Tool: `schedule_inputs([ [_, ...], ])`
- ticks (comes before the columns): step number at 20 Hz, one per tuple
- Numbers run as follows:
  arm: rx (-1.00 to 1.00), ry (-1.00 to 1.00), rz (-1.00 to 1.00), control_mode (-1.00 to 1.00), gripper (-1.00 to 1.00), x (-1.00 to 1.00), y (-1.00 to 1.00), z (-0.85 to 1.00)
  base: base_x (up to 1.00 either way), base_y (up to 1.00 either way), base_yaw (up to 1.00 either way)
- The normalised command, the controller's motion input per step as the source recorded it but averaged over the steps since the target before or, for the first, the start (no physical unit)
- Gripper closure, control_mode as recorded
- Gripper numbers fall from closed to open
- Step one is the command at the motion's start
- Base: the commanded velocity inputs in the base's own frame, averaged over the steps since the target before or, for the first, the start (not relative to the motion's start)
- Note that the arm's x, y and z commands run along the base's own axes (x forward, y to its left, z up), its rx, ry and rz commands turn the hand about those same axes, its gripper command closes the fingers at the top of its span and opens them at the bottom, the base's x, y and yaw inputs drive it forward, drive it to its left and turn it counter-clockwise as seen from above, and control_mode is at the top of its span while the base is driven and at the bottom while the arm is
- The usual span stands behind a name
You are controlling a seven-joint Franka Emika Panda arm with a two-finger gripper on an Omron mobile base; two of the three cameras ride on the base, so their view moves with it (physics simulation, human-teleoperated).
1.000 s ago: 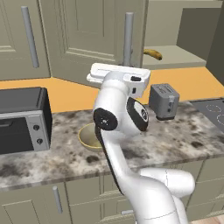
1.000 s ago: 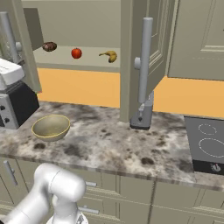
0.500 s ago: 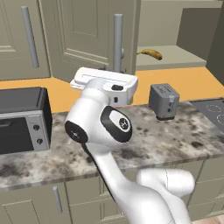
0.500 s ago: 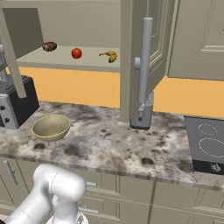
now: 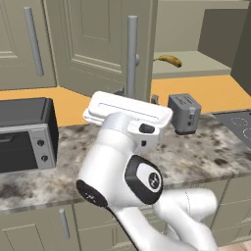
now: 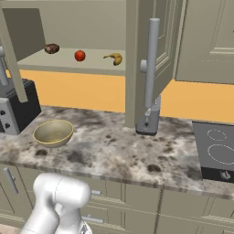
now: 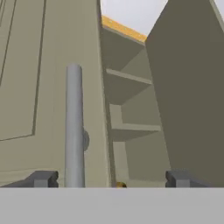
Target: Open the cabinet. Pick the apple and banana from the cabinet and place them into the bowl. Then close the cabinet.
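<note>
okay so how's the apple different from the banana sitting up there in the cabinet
The apple is round and red; the banana is curved, longer and yellow with brownish marks. The apple sits nearer the shelf's middle, with a dark brown round object on its other side; the banana lies closer to the open door. Both rest on the same cabinet shelf, apart from each other.
</note>
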Motion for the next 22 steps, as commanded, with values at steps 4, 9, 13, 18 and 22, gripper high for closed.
schedule_inputs([
  [4,0.13,0.01,0.0,-1.0,-1.0,-0.9,-0.78,0.0,0.0,0.0,0.0],
  [9,0.29,0.12,0.14,-1.0,-1.0,-0.39,-1.0,0.0,0.0,0.0,0.0],
  [13,0.28,0.07,0.36,-1.0,-1.0,-0.16,-0.91,0.0,0.0,0.0,0.0],
  [18,0.23,0.01,0.51,-1.0,-1.0,0.0,-0.55,0.0,0.0,0.0,0.0],
  [22,0.15,-0.01,0.54,-1.0,-1.0,0.21,-0.02,-0.01,0.0,0.0,0.0],
])
